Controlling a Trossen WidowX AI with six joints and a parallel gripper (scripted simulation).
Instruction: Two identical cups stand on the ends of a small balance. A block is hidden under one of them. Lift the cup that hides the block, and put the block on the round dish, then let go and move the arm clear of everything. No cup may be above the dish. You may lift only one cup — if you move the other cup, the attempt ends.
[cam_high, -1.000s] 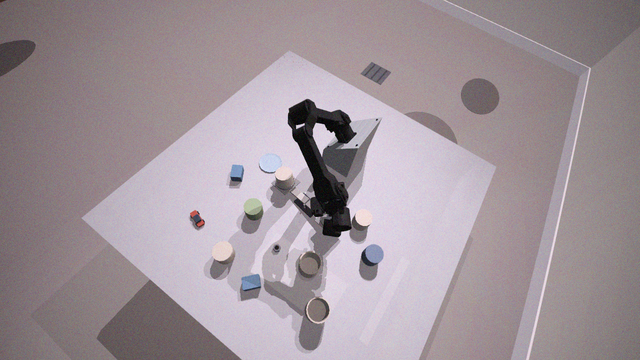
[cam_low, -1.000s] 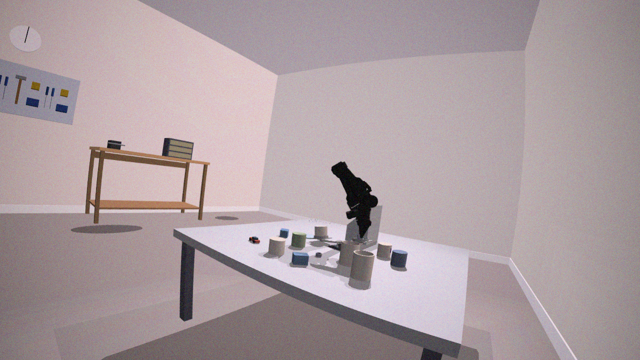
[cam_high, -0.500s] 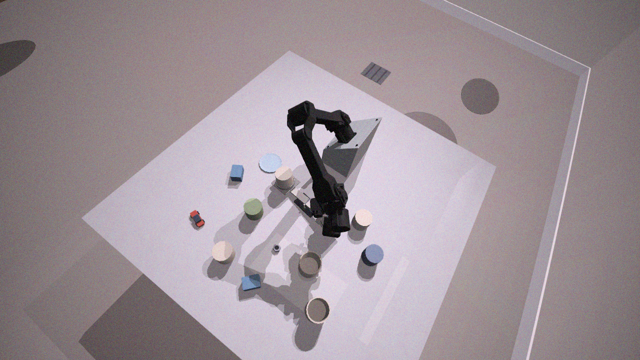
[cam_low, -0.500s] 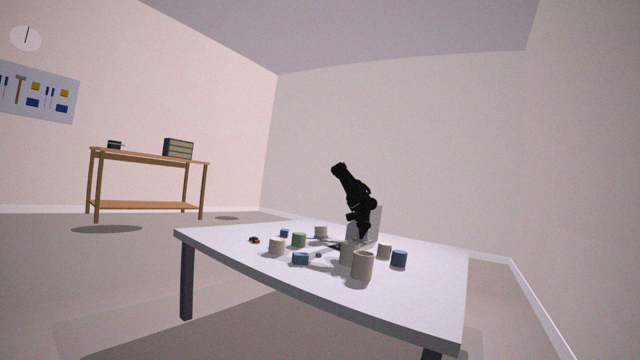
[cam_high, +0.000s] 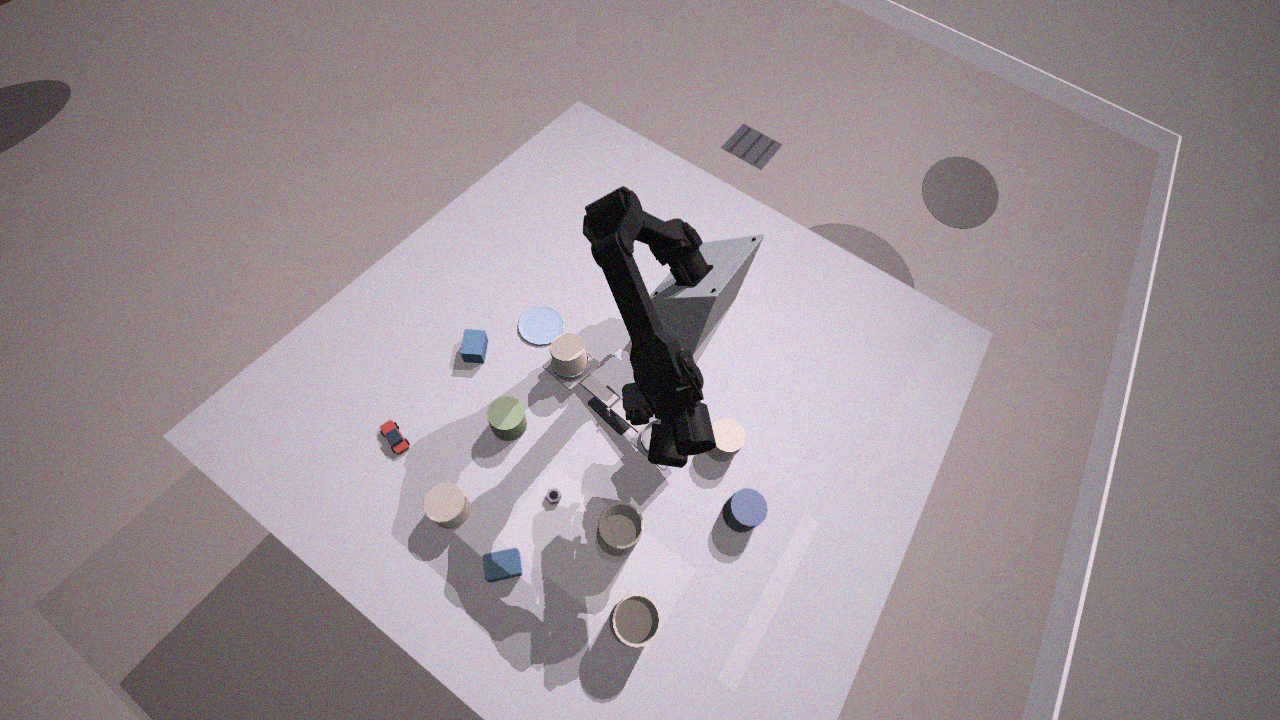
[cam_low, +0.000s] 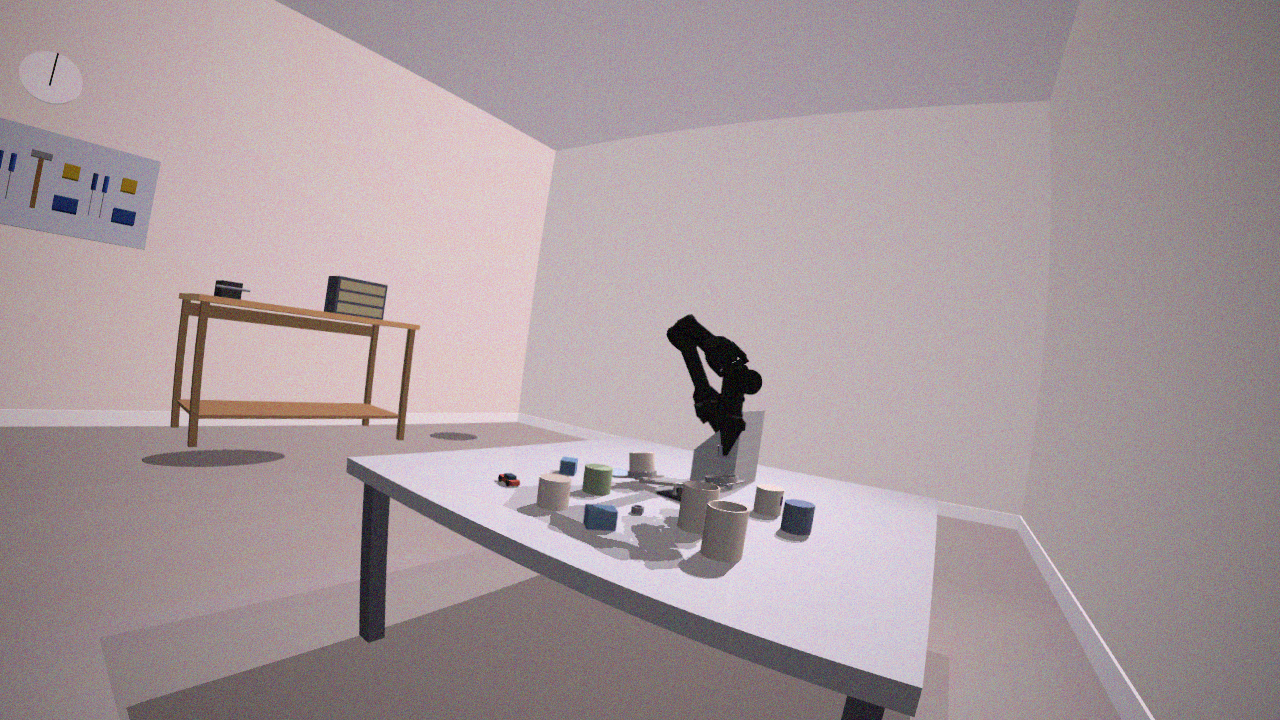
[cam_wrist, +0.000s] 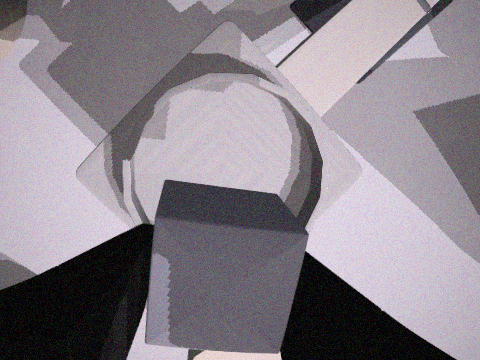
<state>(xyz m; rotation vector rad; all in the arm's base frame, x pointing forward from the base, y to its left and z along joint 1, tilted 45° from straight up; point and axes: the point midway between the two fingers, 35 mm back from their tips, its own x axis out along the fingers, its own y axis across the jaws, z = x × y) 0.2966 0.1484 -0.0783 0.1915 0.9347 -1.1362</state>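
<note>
My gripper (cam_low: 730, 450) (cam_wrist: 218, 252) is shut on the grey block (cam_wrist: 230, 292), held a little above the uncovered round pan (cam_wrist: 220, 125) of the balance (cam_high: 597, 390). In the top view the arm hides the fingers and the block. One beige cup (cam_high: 568, 354) (cam_low: 640, 463) stands upside down on the balance's other end. The round light blue dish (cam_high: 539, 325) lies just beyond that cup, with nothing on it. Other beige cups (cam_high: 446, 505) (cam_high: 726, 436) stand on the table; I cannot tell which is the balance cup's twin.
Two open-topped cups (cam_high: 620, 528) (cam_high: 635, 619), a green cylinder (cam_high: 507, 418), a blue cylinder (cam_high: 745, 510), two blue blocks (cam_high: 474, 346) (cam_high: 502, 565), a red toy car (cam_high: 394, 437) and a small nut (cam_high: 554, 495) stand around the balance. The grey arm mount (cam_high: 729, 268) is behind it.
</note>
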